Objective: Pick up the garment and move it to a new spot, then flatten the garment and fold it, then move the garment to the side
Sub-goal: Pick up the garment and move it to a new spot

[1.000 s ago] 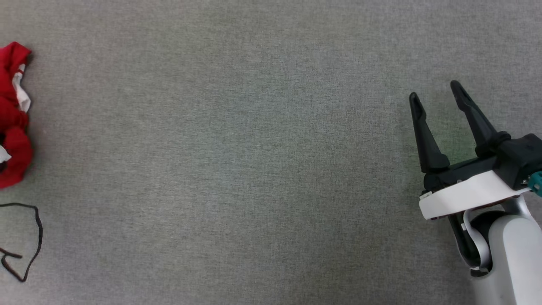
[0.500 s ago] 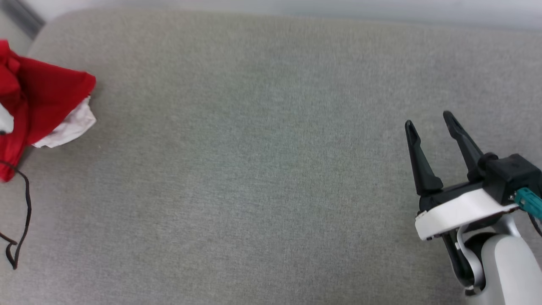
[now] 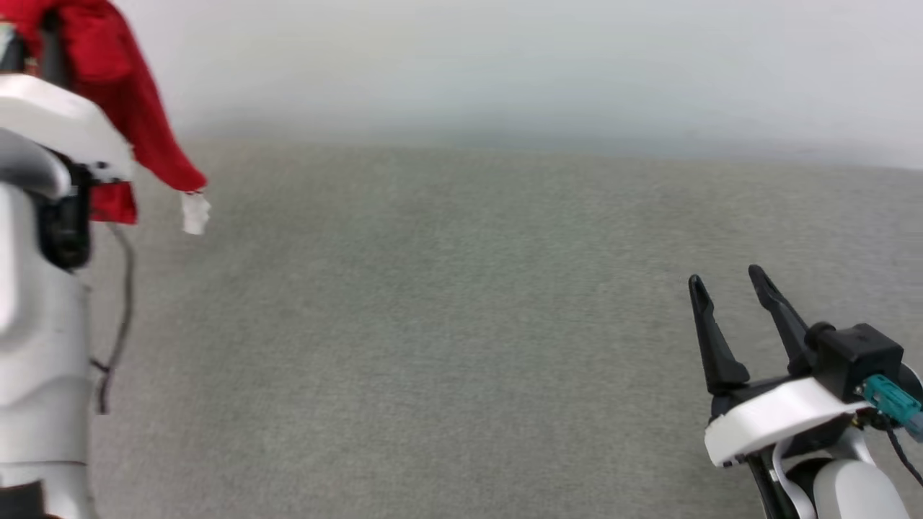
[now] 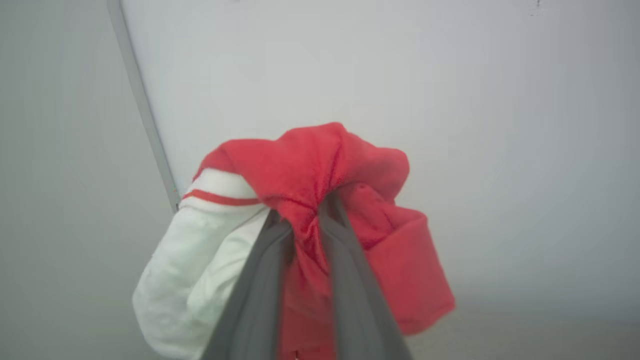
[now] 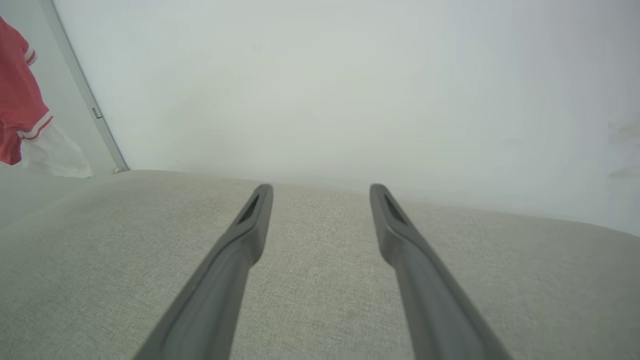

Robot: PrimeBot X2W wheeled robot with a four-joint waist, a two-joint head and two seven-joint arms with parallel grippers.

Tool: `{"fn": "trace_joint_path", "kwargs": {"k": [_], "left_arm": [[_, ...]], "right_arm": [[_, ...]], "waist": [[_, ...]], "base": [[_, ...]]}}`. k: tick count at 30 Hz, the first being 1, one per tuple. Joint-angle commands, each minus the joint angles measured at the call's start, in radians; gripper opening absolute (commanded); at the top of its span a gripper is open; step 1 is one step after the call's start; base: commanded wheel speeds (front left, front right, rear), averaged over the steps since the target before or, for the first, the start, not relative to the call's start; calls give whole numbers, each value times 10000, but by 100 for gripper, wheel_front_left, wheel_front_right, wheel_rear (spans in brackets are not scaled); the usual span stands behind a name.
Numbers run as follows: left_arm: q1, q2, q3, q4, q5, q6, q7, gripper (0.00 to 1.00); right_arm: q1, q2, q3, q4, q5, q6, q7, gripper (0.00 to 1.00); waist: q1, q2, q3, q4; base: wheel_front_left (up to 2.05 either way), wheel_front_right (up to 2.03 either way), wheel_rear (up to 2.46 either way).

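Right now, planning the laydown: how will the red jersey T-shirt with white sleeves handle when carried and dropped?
Probably floppy: the red jersey T-shirt bunches and droops around the shut left pincer. Likely light, since one small pinch holds it up. It may land crumpled on the grey fabric surface.

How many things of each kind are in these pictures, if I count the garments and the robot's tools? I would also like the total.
garment: 1
tools: 2 (left tool shut on the garment, right tool open)
total: 3
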Motion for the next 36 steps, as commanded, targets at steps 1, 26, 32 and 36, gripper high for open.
{"fn": "trace_joint_path", "kwargs": {"k": [1,26,32,36], "left_arm": [[187,-270,-134,-149,-74,-67,-133,0],[4824,-3632,-5039,-715,-1481,-664,-607,0],[5682,-3629,-5650,-351,-1368,-485,-465,100],[5705,-3509,-5675,-684,-1135,-249,-1005,100]], "right_arm": [[177,36,-71,-69,-7,-5,36,100],[745,117,-407,-707,72,-3,464,100],[668,113,-449,-536,33,-3,390,100],[688,116,-468,-485,-22,-3,392,100]], "waist": [[3,0,-433,-507],[3,0,66,-2414],[3,0,6,-2110],[3,0,-193,-1826]], "base": [[0,0,0],[0,0,0],[0,0,0],[0,0,0]]}}
